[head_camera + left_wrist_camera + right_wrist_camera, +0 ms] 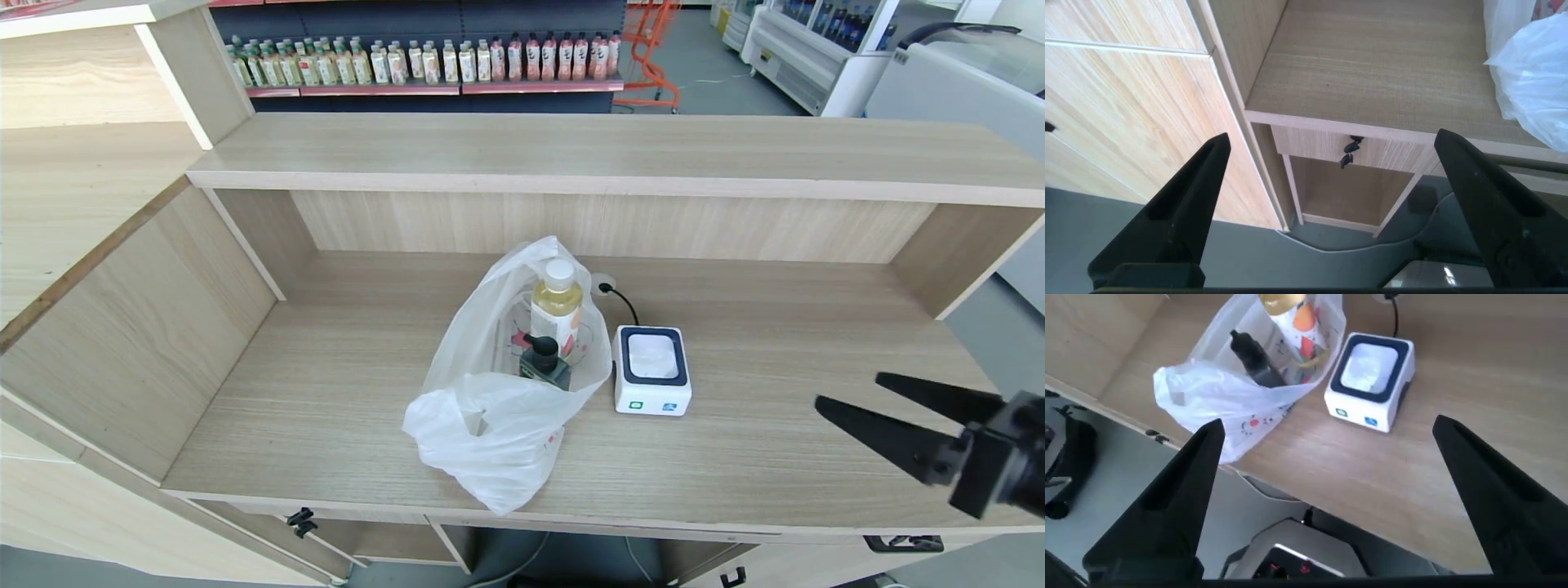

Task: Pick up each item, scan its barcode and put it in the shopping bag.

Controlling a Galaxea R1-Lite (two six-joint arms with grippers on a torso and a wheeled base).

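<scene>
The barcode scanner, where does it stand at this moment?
In the head view the barcode scanner stands on the wooden counter, near its middle, directly beside the white shopping bag, on the bag's right.

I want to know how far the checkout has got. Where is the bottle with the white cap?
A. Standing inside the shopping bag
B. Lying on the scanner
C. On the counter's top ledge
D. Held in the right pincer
A: the bottle stands upright inside the shopping bag next to a dark bottle, while the scanner has nothing on it and the right pincer is open and holds nothing.
</scene>
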